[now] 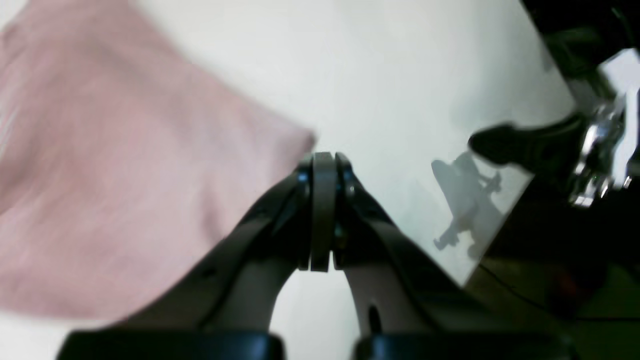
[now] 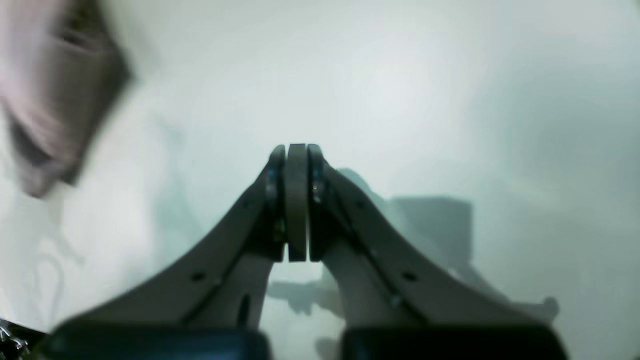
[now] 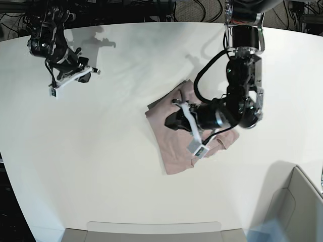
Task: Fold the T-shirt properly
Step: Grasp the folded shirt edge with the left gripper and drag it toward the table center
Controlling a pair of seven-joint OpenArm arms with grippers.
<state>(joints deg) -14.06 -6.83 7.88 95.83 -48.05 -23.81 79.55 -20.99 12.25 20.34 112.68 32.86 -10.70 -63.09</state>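
We see both pairs of jaws clenched with nothing between them: in each wrist view the two pads are pressed flat together. The left gripper (image 1: 322, 162) hangs with its tips just past the edge of the T-shirt (image 1: 125, 165), over bare white table (image 1: 400, 75), and holds no cloth. In the base view that same left gripper (image 3: 176, 118) sits above the middle of the garment, its dark arm reaching down from the table's far edge. The right gripper (image 2: 296, 150) is over plain tabletop, with only a blurred bit of pink fabric at the upper left of its own view. In the base view the right gripper (image 3: 92, 70) is near the far left corner, well apart from the shirt. The T-shirt (image 3: 174, 151) lies near the table's centre as a folded, roughly rectangular mauve-pink bundle, somewhat rumpled at its right side. A pale open box (image 3: 298, 201) stands at the near right corner.
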